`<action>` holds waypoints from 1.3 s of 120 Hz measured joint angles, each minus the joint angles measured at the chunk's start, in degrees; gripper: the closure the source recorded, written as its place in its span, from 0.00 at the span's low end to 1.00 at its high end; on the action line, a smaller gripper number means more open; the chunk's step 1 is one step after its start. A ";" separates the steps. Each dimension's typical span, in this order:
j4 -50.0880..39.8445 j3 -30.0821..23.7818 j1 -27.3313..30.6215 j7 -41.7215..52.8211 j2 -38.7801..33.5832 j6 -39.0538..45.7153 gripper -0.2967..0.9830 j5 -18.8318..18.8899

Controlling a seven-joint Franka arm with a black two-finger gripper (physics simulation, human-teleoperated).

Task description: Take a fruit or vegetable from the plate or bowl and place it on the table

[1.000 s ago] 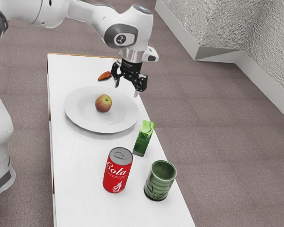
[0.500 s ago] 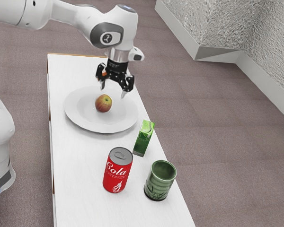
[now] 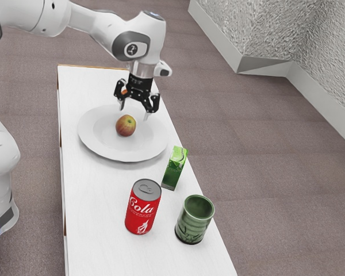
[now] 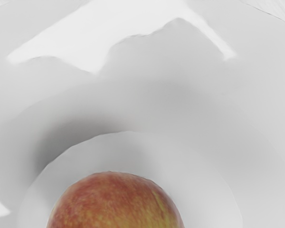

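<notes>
Exterior view: wide-spread end effector (image 3: 134, 113) above the plate (image 3: 91, 140)

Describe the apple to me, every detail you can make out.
The apple is round and looks whole, its skin mottled red over yellow-green, with a small dark spot near the top that may be its stem hollow. It rests near the middle of the white plate, which is the only thing seen touching it. The gripper is open near it, fingers apart, and does not hold it.

One apple (image 3: 126, 125), one plate (image 3: 93, 131), one can (image 3: 142, 208), one carton (image 3: 173, 169), one cup (image 3: 192, 222), one orange thing (image 3: 125, 92), one table (image 3: 95, 201)
</notes>
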 joint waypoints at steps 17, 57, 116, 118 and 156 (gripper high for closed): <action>0.00 -0.04 -0.38 0.26 1.66 1.11 0.23 -0.02; -3.66 0.24 -1.11 0.68 -1.98 2.78 0.23 -0.15; -4.90 0.65 -0.87 1.05 -2.81 3.81 0.23 -0.29; -5.02 0.66 -0.89 1.06 -3.01 3.82 0.23 -0.28; -5.99 0.70 -1.13 1.19 -3.69 3.94 0.23 -0.24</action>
